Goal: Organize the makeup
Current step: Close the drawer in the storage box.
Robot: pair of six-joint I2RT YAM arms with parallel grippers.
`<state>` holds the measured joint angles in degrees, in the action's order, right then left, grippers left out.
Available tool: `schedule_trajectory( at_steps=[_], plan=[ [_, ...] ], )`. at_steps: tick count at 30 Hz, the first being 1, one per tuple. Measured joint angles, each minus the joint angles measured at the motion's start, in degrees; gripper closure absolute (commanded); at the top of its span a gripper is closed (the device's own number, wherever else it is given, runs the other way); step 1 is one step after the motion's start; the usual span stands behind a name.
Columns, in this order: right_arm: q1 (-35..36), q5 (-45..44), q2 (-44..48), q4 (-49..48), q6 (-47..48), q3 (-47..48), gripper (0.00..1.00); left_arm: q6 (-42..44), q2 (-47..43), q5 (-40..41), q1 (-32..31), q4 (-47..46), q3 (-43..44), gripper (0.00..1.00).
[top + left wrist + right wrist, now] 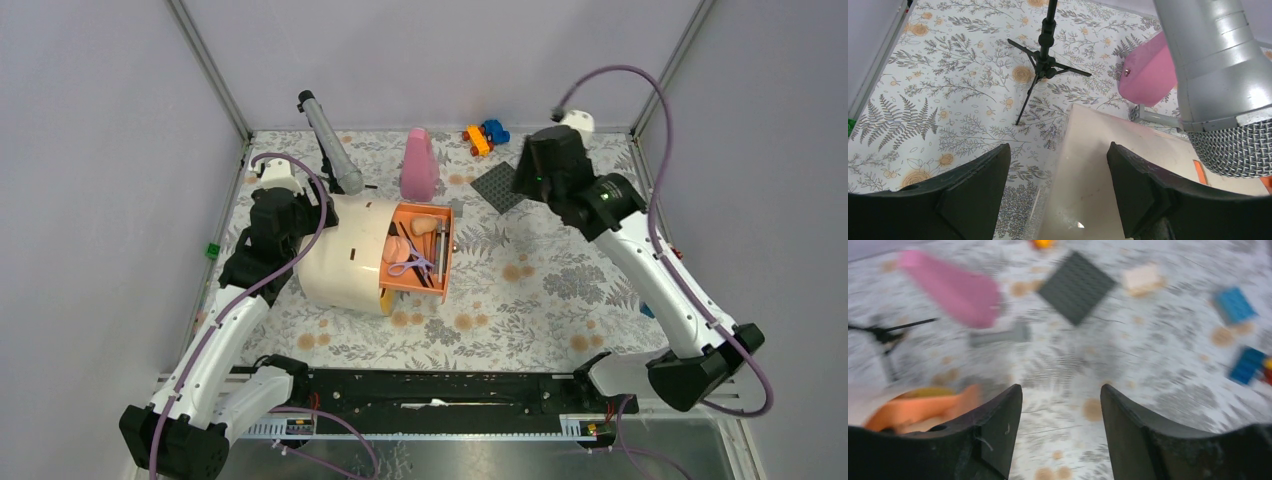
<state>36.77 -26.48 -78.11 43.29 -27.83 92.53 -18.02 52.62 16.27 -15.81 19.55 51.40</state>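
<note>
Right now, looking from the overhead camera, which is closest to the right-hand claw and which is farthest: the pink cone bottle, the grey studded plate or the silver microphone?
Measured from the right gripper in the top view:
1. dark grey studded plate, just beside it near the back.
2. pink cone bottle, at the back, around the middle.
3. silver microphone, farthest, at the back on the opposite side.

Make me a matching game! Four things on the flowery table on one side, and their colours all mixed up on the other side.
Things:
1. tall bottle
2. studded plate
3. tray
4. microphone

Colours:
A. orange
B. silver
C. pink
D. dark grey

Pairs: 1-C, 2-D, 3-A, 4-B
</note>
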Motion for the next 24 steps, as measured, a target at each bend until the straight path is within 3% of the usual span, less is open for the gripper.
schedule_trajectory(
  at_steps=[3, 8, 24],
  plan=[
    [-9.3, -0.9, 3.2, 0.9, -1.1, -8.6, 0.28, 0.0, 0.0, 0.0, 0.0, 0.0, 0.0, 0.22],
    [-16.7, 0.7, 3.8, 1.5, -1.6, -19.8, 0.24, 0.0, 0.0, -0.1, 0.0, 0.0, 0.0, 0.22],
    [-17.7, 9.8, -6.6, -4.3, -3.4, -26.0, 0.26, 0.0, 0.1, -1.9, 0.2, -0.2, 0.0, 0.24]
  ],
)
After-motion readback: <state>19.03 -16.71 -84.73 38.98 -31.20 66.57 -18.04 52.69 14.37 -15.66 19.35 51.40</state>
